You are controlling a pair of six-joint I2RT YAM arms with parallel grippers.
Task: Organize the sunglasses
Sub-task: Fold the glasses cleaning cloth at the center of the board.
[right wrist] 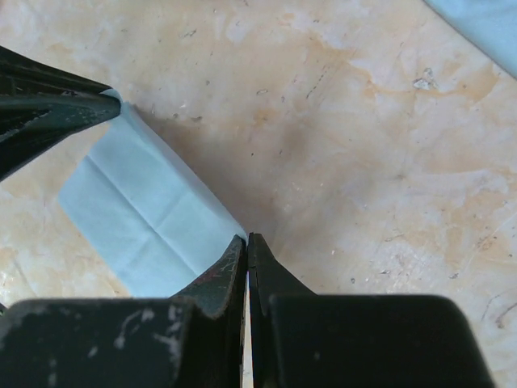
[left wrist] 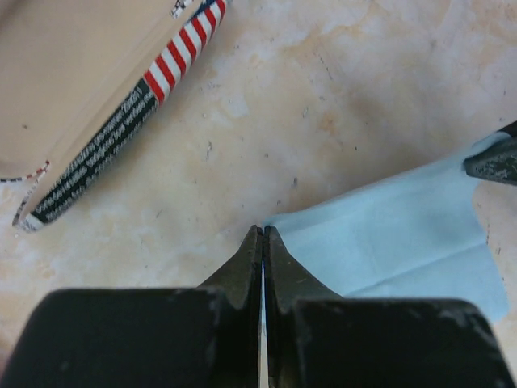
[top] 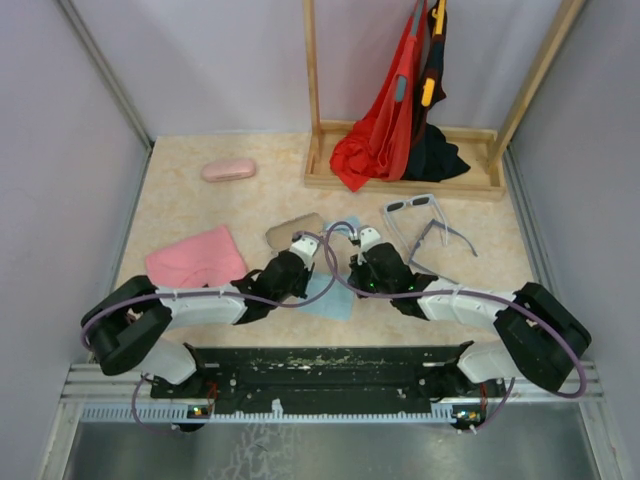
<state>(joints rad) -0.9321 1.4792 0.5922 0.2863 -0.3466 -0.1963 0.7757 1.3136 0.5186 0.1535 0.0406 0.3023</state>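
Note:
The sunglasses lie right of centre on the table: a white-framed pair with dark lenses and, just nearer, a thin grey-framed pair. Neither gripper touches them. Both grippers meet over a light-blue cloth in the middle. My left gripper is shut on one corner of this cloth. At the next corner along the same edge of the cloth my right gripper is shut too, and the cloth spans between the two. Each wrist view shows the other arm's fingertips pinching the next corner.
A flag-printed glasses case lies just beyond the left gripper. A pink case sits at the back left and a pink cloth at the left. A second light-blue cloth lies behind the grippers. A wooden rack with red and black bags stands at the back right.

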